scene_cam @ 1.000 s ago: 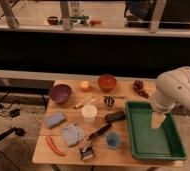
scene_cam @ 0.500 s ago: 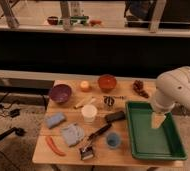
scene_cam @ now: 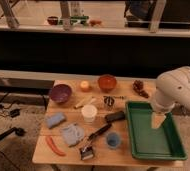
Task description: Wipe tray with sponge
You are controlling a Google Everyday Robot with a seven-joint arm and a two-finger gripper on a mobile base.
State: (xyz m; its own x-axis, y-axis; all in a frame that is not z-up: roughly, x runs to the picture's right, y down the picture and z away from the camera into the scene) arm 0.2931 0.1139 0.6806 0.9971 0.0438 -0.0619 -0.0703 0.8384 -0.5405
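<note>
In the camera view, almost nothing has changed over the last second. The white arm [scene_cam: 178,90] is seen at the same spot at 3 o'clock of the bench [scene_cam: 70,111], and it is bent the same way as before. The tool [scene_cam: 158,121] is seen as a pale tan shape hanging under the arm. It is held over the green tray [scene_cam: 148,145], near the tray's 1 o'clock corner, and it has not been moved sideways or down in any way that can be seen.

Whether the tool is wide or narrow cannot be told. It also cannot be told if a sponge is held in it, or if the floor of the tray is being touched. A blue block [scene_cam: 55,120] that may be a sponge is left lying at 9 o'clock on the bench, well apart from the tray. The tray is found at 4 o'clock on the bench, and nothing is seen lying in it.

Because no sweep has been made, it is judged that no wiping is being done now. Most of the tray is likely left to be wiped.
</note>
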